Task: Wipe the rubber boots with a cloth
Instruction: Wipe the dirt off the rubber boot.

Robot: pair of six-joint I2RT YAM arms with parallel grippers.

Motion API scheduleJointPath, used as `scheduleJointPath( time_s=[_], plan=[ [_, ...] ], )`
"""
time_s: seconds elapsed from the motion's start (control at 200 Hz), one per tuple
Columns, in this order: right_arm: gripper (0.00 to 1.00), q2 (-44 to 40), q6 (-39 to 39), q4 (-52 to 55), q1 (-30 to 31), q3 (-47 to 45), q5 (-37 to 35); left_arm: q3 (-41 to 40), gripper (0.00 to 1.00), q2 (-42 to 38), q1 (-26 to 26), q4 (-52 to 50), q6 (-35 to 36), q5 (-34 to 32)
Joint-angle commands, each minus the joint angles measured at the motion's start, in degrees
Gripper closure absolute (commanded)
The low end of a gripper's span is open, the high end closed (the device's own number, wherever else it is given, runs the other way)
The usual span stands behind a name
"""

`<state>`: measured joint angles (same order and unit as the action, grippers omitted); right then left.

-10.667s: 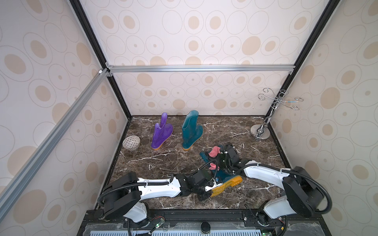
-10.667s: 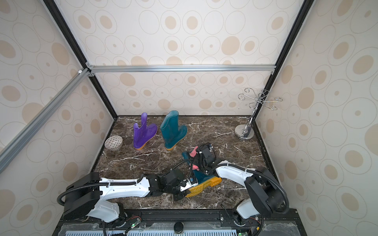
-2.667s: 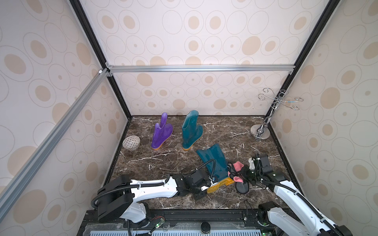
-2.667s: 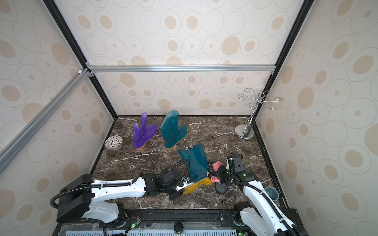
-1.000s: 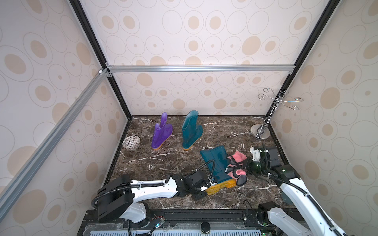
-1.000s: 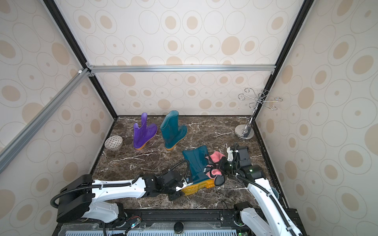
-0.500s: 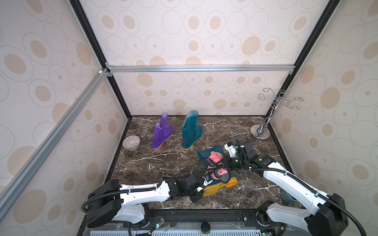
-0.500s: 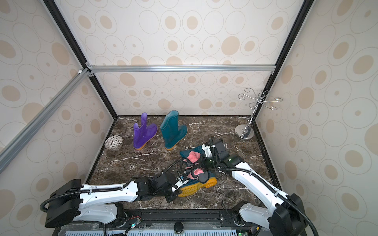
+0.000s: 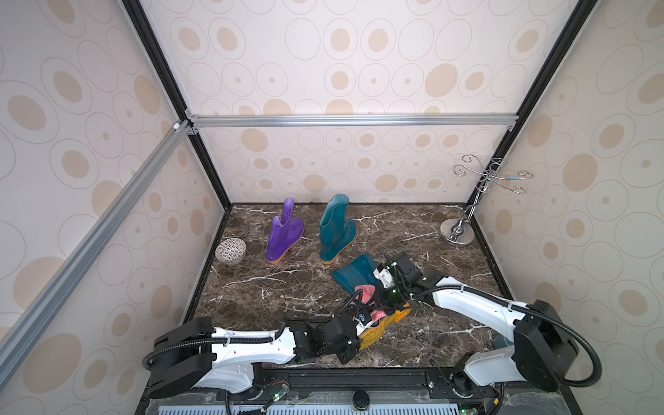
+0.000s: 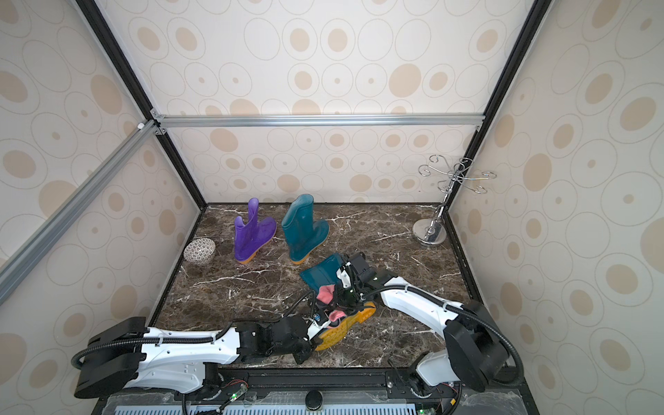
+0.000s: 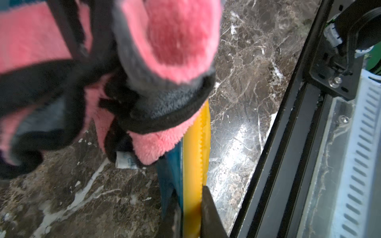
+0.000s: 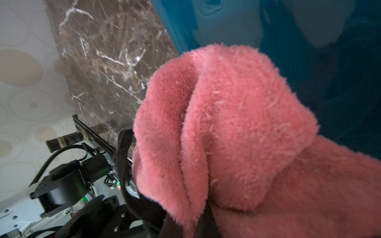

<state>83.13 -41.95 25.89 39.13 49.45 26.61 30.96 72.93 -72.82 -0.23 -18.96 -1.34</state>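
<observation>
Cloth (image 9: 366,293), pink and bunched, sits on the lying teal boot (image 9: 354,275) near the front of the marble table (image 9: 287,287), pinched in the right gripper (image 9: 380,303), whose closed fingers it buries. Left gripper (image 9: 363,322) nips the boot's yellow sole (image 11: 193,164): one finger (image 11: 210,212) presses the tread, the other is lost in shadow. Both wrist views blur at close range.

Two upright boots (image 9: 285,233) behind lying boot (image 9: 354,275), cloth (image 9: 364,293) on it, bowl (image 9: 230,250) far left

The cloth (image 12: 226,127) hides the jaws of the right gripper (image 9: 381,301) and the middle of the lying teal boot (image 9: 354,275); its folds blur in the left wrist view.
</observation>
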Motion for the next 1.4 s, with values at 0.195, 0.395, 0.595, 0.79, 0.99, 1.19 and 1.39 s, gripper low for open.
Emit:
scheduleJointPath(
  time_s=[0.195, 0.395, 0.595, 0.79, 0.99, 1.19, 1.39],
  plan=[
    [1.00, 6.58, 2.57, 8.02, 6.83, 10.51, -1.36, -0.24, 1.00, 2.05, -0.42, -3.16, -0.74, -3.43],
    [1.00, 11.18, 0.04, 8.09, 11.73, 12.36, -1.85, 0.22, 1.00, 1.87, -0.39, -3.64, -0.14, -4.10],
    [1.00, 15.92, 0.19, 6.93, 11.78, 10.61, 1.03, 0.42, 1.00, 1.83, -0.39, -3.87, 0.20, -4.33],
    [1.00, 10.74, 4.27, 12.50, 7.94, 8.14, -9.73, 0.28, 1.00, 1.50, -0.44, -3.76, 0.18, -4.44],
    [1.00, 8.12, 6.84, 14.65, -0.13, 5.75, -12.74, 0.35, 1.00, 1.85, -0.39, -3.66, 0.33, -4.43],
    [1.00, 8.09, 8.19, 13.10, 1.45, 7.22, -6.34, 0.50, 1.00, 2.04, -0.39, -3.47, 0.72, -4.36],
    [1.00, 6.95, 5.41, 12.75, 8.93, 9.55, -0.35, 0.40, 1.00, 1.88, -0.35, -3.22, 0.85, -4.54]
  ],
)
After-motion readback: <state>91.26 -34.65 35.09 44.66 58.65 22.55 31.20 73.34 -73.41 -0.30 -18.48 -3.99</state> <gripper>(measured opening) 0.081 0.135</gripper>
